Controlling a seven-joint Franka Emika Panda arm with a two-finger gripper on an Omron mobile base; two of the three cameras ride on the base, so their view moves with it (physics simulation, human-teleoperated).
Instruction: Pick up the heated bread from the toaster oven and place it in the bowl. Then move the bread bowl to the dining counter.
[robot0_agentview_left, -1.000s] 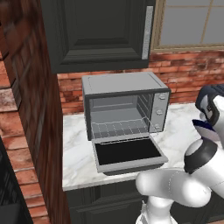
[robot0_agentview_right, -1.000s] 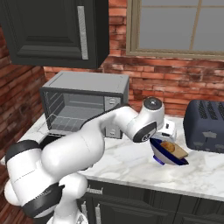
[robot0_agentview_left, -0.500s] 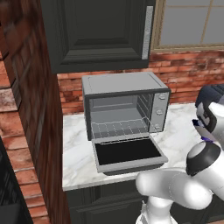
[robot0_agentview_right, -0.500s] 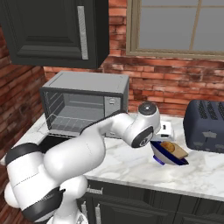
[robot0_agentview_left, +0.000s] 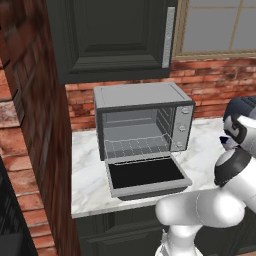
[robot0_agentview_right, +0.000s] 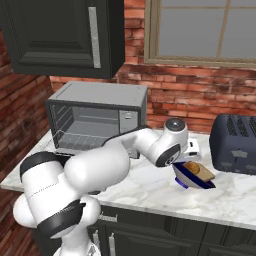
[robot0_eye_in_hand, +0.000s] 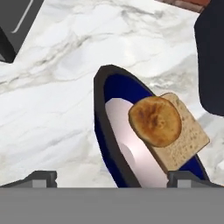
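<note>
the bowl (robot0_agentview_right: 194, 175) is dark blue with a pale inside and is tilted steeply on one side, its rim lifted off the marble table (robot0_agentview_right: 150, 187), just in front of the arm's wrist in the right base view. the heated bread (robot0_eye_in_hand: 155, 120), a round golden-brown piece, lies inside the bowl against a square slice of tan bread (robot0_eye_in_hand: 186, 139) that leans on the far rim. in the hand view the pincer (robot0_eye_in_hand: 112, 177) shows its two dark fingertips (robot0_eye_in_hand: 41, 178) spread wide at the bottom, one on each side of the bowl's near rim, but whether they grip the bowl or stand released i cannot tell. the toaster oven (robot0_agentview_left: 142, 127) sits on the table by the brick wall (robot0_agentview_left: 30, 125), its door (robot0_agentview_left: 146, 175) dropped open and its wire rack (robot0_agentview_left: 136, 147) bare. a dark toaster (robot0_agentview_right: 235, 144) stands to the right of the bowl, near it, under the window (robot0_agentview_right: 210, 30).
</note>
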